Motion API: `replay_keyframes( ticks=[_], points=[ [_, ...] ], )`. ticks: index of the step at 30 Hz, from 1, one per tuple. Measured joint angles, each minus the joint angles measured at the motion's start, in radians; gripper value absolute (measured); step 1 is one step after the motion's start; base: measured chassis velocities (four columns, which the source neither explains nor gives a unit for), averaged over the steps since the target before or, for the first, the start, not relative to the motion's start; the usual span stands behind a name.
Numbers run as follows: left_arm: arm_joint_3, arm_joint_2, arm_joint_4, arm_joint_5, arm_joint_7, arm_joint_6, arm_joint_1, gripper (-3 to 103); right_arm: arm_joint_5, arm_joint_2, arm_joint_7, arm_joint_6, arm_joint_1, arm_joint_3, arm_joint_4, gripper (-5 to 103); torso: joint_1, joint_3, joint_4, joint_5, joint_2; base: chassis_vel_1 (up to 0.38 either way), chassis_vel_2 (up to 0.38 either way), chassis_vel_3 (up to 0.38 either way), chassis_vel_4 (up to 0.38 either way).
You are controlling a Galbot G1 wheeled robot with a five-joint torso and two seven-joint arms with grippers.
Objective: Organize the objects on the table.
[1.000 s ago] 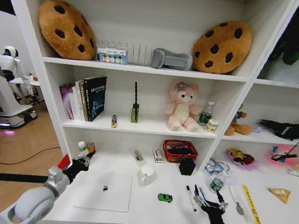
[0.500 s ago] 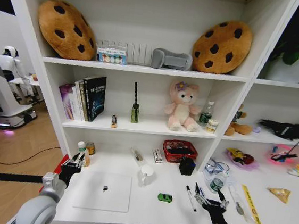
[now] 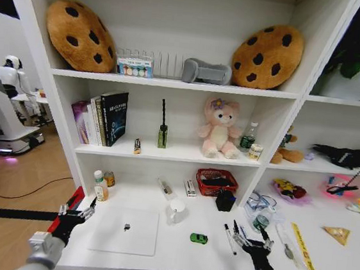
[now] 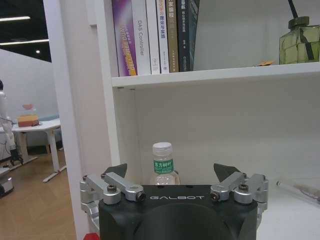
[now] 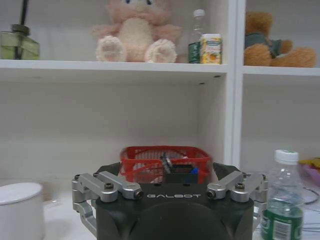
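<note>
On the white table a slim silver laptop lies flat at front left. A tiny green toy car sits to its right, then black and blue pens. My left gripper hangs open off the table's left front corner. It faces a small white-capped bottle that stands apart from it; the left wrist view has the same bottle beyond the open left gripper. My right gripper is open beside the pens, with a clear bottle just behind it.
A white mug, a red basket and a black cup stand at the back of the table. Shelves above hold books, a pink plush and cookie cushions. Yellow strip and spoon lie at right.
My left gripper has pulled back toward the front left corner, away from the small white-capped bottle, which stays standing. The right gripper has barely moved.
</note>
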Motion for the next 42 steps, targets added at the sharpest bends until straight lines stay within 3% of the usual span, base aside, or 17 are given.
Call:
replay_keyframes(
  ticks=[3,7,10,13,14,16,17,19,20,22,25,29,32,36,42],
  points=[
    [-0.018,-0.012,-0.019,0.01,0.016,-0.017,0.022,100,-0.008,-0.007,-0.051,0.013,-0.01,-0.012,0.0,100,0.0,0.0,0.0,0.0,0.0,0.0,0.0,0.0,0.0],
    [-0.021,-0.015,-0.024,0.017,0.021,-0.037,0.028,100,-0.061,-0.007,-0.007,0.017,-0.008,-0.017,-0.007,100,0.0,0.0,0.0,0.0,0.0,0.0,0.0,0.0,0.0],
    [-0.017,-0.018,-0.023,0.023,0.022,-0.046,0.028,100,-0.069,-0.027,-0.04,0.017,-0.029,-0.01,-0.009,100,0.0,0.0,0.0,0.0001,0.0,0.0,0.0,0.0,0.0],
    [-0.004,-0.019,-0.01,0.038,0.021,-0.071,0.022,100,-0.052,-0.107,-0.15,0.032,-0.053,0.021,-0.026,100,0.0,0.0,-0.0003,-0.0003,0.0,0.0,0.0,0.0,0.0],
    [-0.004,-0.019,-0.01,0.038,0.021,-0.071,0.022,100,-0.052,-0.107,-0.15,0.032,-0.053,0.021,-0.026,100,0.0,0.0,-0.0003,-0.0003,0.0,0.0,0.0,0.0,0.0],
    [0.009,-0.035,0.002,0.042,0.02,-0.072,0.013,100,-0.024,-0.2,-0.219,0.056,-0.045,0.039,-0.075,100,0.0,0.0,0.0002,-0.0001,0.0,0.0,0.0,0.0,0.0],
    [0.009,-0.035,0.002,0.042,0.02,-0.072,0.013,100,-0.024,-0.2,-0.219,0.056,-0.045,0.039,-0.075,100,0.0,0.0,0.0002,-0.0001,0.0,0.0,0.0,0.0,0.0],
    [0.025,-0.052,0.006,0.048,0.021,-0.072,0.008,100,0.029,-0.273,-0.317,0.087,-0.025,0.04,-0.135,100,0.0,0.0,0.0001,0.0001,0.0,0.0,0.0,0.0,0.0],
    [0.025,-0.052,0.006,0.048,0.021,-0.072,0.008,100,0.029,-0.273,-0.317,0.087,-0.025,0.04,-0.135,100,0.0,0.0,0.0001,0.0001,0.0,0.0,0.0,0.0,0.0],
    [0.034,-0.058,0.007,0.062,0.023,-0.076,0.009,100,0.044,-0.327,-0.43,0.115,0.011,0.034,-0.195,103,0.0,0.0,0.0,0.0002,0.0,0.0,0.0,0.0,0.0],
    [0.034,-0.059,0.006,0.07,0.024,-0.078,0.01,100,0.065,-0.356,-0.443,0.098,0.06,0.002,-0.225,99,0.0,0.0,0.0001,0.0004,0.0,0.0,0.0,0.0,0.0],
    [0.035,-0.04,0.012,0.064,0.023,-0.078,-0.002,100,0.147,-0.38,-0.485,0.041,0.094,-0.034,-0.226,99,0.0,0.0,0.0003,0.0003,0.0,0.0,0.0,0.0,0.0],
    [0.041,-0.018,0.025,0.053,0.023,-0.075,-0.019,100,0.157,-0.384,-0.52,0.038,0.108,-0.032,-0.237,99,0.0,0.0,-0.0008,-0.0002,0.0,0.0,0.0,0.0,0.0],
    [0.037,-0.007,0.04,0.046,0.023,-0.075,-0.022,100,0.167,-0.394,-0.544,0.02,0.137,-0.038,-0.262,99,0.0,0.0,0.0005,-0.0004,0.0,0.0,0.0,0.0,0.0],
    [0.054,0.004,0.04,0.047,0.022,-0.075,-0.028,100,0.151,-0.396,-0.573,0.025,0.204,-0.079,-0.35,98,0.0,0.0,-0.0002,-0.0002,0.0,0.0,0.0,0.0,0.0]
  ],
)
